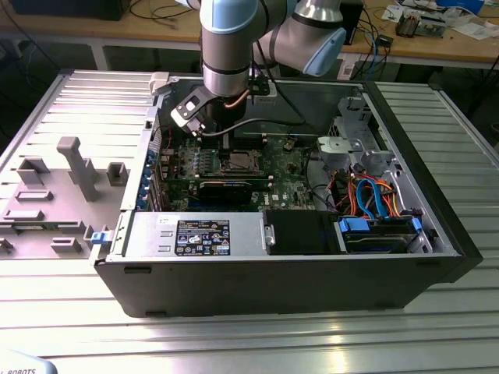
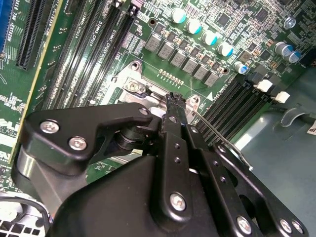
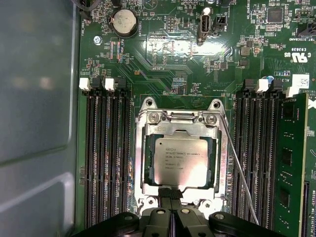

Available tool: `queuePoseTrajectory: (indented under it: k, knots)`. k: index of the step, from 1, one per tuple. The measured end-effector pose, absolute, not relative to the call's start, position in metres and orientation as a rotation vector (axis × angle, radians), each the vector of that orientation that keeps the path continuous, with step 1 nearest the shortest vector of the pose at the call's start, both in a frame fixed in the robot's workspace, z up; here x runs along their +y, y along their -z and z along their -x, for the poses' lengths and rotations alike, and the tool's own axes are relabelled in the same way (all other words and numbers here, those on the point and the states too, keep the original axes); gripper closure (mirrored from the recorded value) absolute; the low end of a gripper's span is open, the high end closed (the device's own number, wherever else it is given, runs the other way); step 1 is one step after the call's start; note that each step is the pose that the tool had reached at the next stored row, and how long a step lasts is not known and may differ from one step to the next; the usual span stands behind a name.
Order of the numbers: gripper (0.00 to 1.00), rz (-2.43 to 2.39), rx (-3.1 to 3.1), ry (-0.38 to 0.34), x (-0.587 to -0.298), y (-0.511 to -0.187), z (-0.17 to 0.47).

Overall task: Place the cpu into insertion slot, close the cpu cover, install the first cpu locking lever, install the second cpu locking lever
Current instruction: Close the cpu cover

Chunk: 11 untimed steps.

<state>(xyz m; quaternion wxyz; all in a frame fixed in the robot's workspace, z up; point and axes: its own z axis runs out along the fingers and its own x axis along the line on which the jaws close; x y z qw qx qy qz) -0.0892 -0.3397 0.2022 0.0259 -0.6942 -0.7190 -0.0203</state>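
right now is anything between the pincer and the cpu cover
Nothing visible. In the first wrist view the pincer sits at the edge of the cpu cover, which lies around the cpu. The wire locking lever angles off beside it, clear of both.

The computer case [image 1: 273,276] lies open on the table [image 1: 234,335], with a parts tray [image 1: 54,195] beside it at the exterior view's left. Inside, the circuit board [image 1: 288,183] lies behind the power supply box [image 1: 195,234], and the cables [image 1: 374,199] are at the exterior view's right. The insertion slot [image 1: 236,162] sits between two banks of memory slots [image 3: 106,158]. The cpu [image 3: 180,162] lies in it, with the cpu cover [image 3: 180,129] flat around it. The gripper [image 3: 170,192] stands over one edge of the cover, and a lever rod [image 3: 239,168] slants across the neighbouring memory slots
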Motion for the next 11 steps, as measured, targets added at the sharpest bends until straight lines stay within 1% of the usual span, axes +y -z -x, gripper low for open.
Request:
queuePoseTrajectory:
  k: [11]
  knots:
    - [0.89, 2.146, -2.222, 0.064, -0.3396, -0.2093, 0.0892]
